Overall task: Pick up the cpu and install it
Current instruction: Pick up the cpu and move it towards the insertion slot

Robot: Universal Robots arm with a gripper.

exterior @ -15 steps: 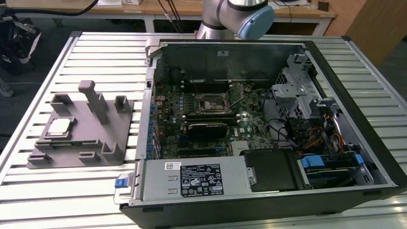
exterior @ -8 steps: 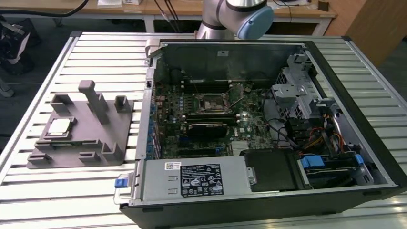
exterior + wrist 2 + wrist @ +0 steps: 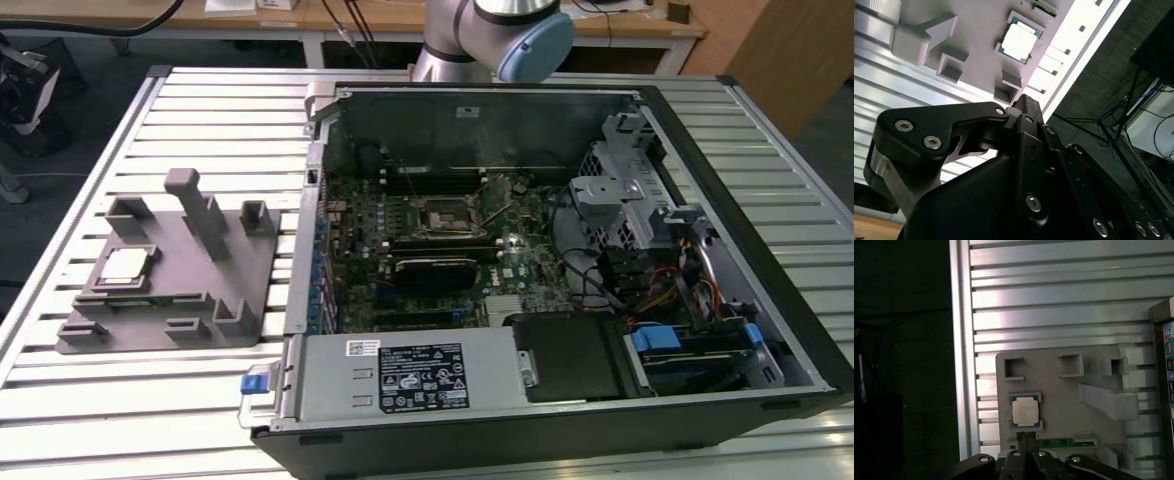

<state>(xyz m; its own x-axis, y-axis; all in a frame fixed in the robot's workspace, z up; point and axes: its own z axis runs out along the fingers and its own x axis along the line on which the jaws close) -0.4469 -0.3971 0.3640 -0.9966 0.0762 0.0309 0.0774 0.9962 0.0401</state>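
**Q:** Where is the arm, and how is it posed?

**A:** In the exterior view, a silver joint of the robot arm [image 3: 514, 40] with a pale blue cap sits at the top centre of the frame, behind an open computer case [image 3: 467, 115]. Both wrist views look down past the black gripper [image 3: 1024, 436] onto a slatted metal table [image 3: 200, 110].

**Q:** What are the fingers doing?

**A:** In the first wrist view the two slim fingers [image 3: 1019, 440] are pressed together with nothing between them. In the second wrist view the gripper [image 3: 1026, 101] shows from the side as dark linkage bars with bolts. Its tip points toward the table and hangs clear of everything.

**Q:** Where is the cpu?

**A:** The cpu [image 3: 124, 264] is a small square chip with a pale metal top. It lies flat in a shallow recess of a grey fixture [image 3: 200, 290] on the exterior view's left, beside the case. Both wrist views show it too, bright and square [image 3: 1024, 411] [image 3: 1019, 42]. In the first wrist view it lies close to the fingertips but apart from them.

**Q:** And the computer?

**A:** The case lies on its side with its green motherboard [image 3: 534, 265] exposed. The square socket [image 3: 438, 215] is near the board's middle, well apart from the chip.
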